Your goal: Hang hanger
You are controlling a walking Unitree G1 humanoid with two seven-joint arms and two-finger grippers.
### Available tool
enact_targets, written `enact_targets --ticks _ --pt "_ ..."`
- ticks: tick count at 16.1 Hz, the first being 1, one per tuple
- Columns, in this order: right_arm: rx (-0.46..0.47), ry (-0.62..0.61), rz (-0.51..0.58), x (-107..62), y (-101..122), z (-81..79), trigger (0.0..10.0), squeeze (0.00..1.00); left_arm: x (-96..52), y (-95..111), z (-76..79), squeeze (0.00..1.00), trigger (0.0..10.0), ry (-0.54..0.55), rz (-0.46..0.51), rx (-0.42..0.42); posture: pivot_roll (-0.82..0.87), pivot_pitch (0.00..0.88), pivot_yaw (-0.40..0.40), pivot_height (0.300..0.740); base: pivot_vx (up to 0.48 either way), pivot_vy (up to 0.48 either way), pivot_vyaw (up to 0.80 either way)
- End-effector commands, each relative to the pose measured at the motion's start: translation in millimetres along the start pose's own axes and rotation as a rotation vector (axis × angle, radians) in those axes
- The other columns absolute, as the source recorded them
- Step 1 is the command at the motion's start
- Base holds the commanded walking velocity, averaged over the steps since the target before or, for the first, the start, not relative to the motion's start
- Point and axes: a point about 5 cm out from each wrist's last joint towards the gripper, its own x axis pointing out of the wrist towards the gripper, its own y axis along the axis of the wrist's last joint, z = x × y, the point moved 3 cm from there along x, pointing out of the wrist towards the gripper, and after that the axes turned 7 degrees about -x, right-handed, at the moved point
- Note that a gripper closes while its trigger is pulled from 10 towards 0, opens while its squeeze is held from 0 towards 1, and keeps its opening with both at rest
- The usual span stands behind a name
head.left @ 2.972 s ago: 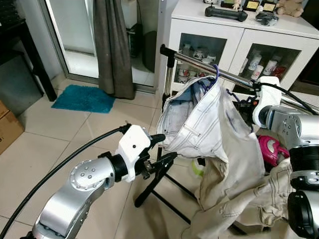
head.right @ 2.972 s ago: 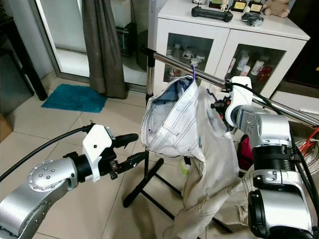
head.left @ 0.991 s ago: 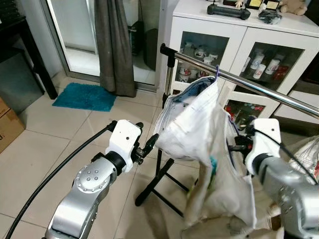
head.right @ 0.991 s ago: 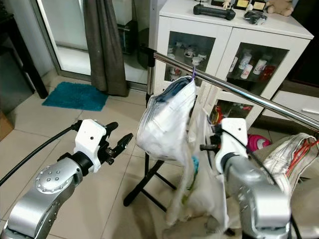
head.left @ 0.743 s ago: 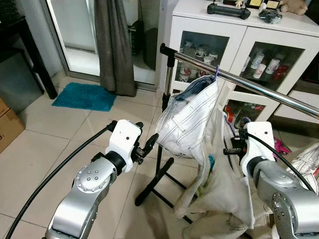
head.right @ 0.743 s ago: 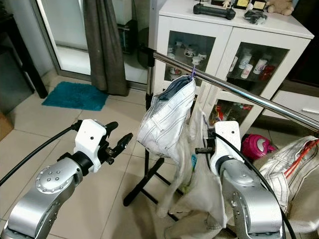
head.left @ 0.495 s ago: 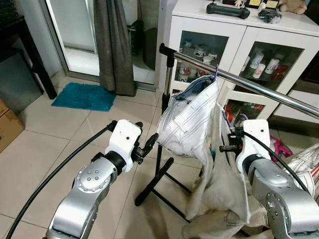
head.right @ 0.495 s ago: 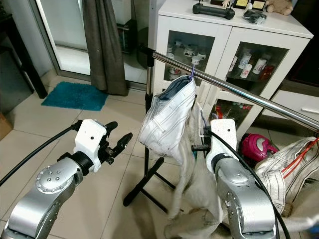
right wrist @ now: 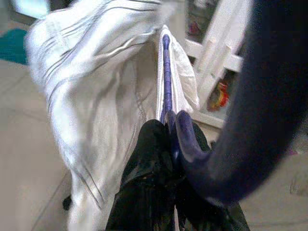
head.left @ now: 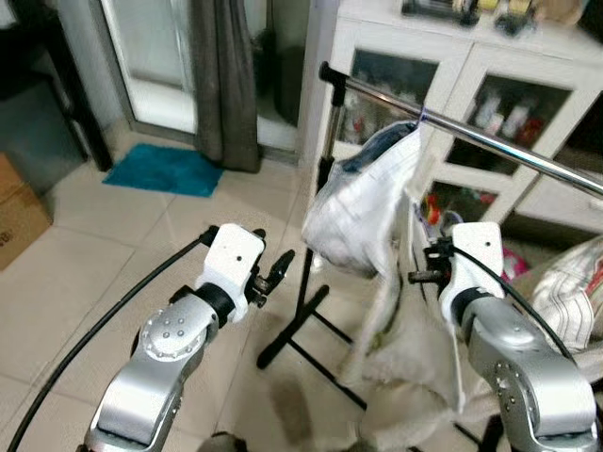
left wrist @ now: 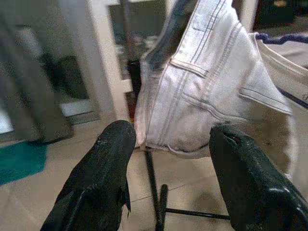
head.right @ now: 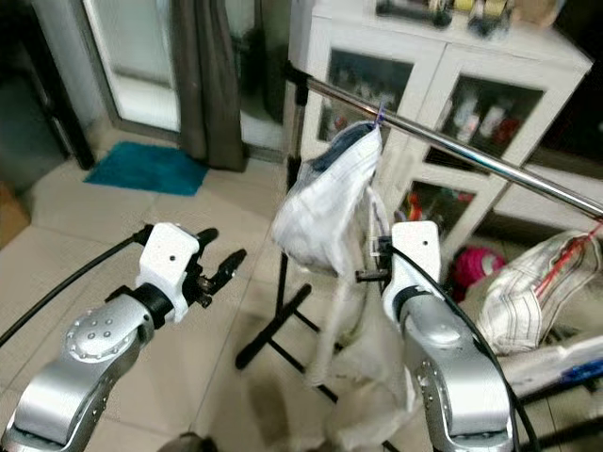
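A purple hanger hook sits over the chrome rail of a clothes rack. White jeans hang from the hanger, and a beige garment from a second one. My right gripper is beside the clothes at mid height. In the right wrist view its fingers are shut on the second hanger's purple arm. My left gripper stands open, left of the jeans and apart from them. The left wrist view shows the jeans beyond its spread fingers.
The rack's black legs spread over the tiled floor. A white glass-door cabinet stands behind the rail, a dark curtain and teal mat at back left. A cardboard box is far left; piled clothes lie right.
The whole picture has shifted and blurred, so the camera moved. The hanging clothes have swung back under the rail. My right gripper has closed in on them; the left arm has moved less.
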Motion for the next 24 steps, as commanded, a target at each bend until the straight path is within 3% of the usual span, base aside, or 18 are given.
enact_targets --ticks 1,14,16,19,21,22,23,24 --pt "-0.006 -0.008 0.024 1.6 4.4 1.1 10.0 0.0 0.1 -2.5 3.1 0.0 10.0 -0.001 -0.008 -0.005 0.01 0.008 -0.084 0.74 -0.244 0.0 0.0" --pt "-0.037 0.007 0.037 5.6 2.3 2.1 10.0 0.0 -0.4 -3.3 2.4 0.0 10.0 -0.004 -0.017 0.017 0.01 0.01 -0.082 0.74 -0.037 0.0 0.0" --pt "-0.06 0.06 0.061 6.2 5.0 1.5 10.0 0.0 0.3 -2.9 0.3 0.0 10.0 0.004 -0.015 0.016 0.02 0.005 -0.086 0.74 0.0 0.0 0.0" --pt "0.018 0.188 0.146 6.3 21.9 -1.2 10.0 0.0 0.9 -2.9 -2.2 0.0 10.0 -0.016 -0.023 -0.011 0.02 0.0 -0.087 0.74 0.0 0.0 0.0" --pt "-0.094 0.291 0.223 1.9 33.5 3.9 10.0 0.0 1.7 1.6 -5.2 0.0 10.0 -0.028 -0.009 0.005 0.02 0.0 -0.085 0.74 0.0 0.0 0.0" --pt "-0.161 0.344 0.237 -1.2 32.5 7.5 10.0 0.0 2.5 2.2 -4.5 0.13 10.0 -0.05 -0.005 -0.026 0.02 0.0 -0.085 0.74 0.0 0.0 0.0" --pt "-0.171 0.367 0.247 -2.8 32.9 7.7 10.0 0.0 3.4 3.8 -1.5 1.0 10.0 -0.073 0.002 -0.048 0.03 0.0 -0.086 0.74 0.0 0.0 0.0" --pt "-0.179 0.417 0.274 -6.2 35.4 6.5 10.0 0.0 5.0 7.6 4.4 1.0 10.0 -0.117 0.017 -0.067 0.03 0.0 -0.087 0.74 0.0 0.0 0.0"
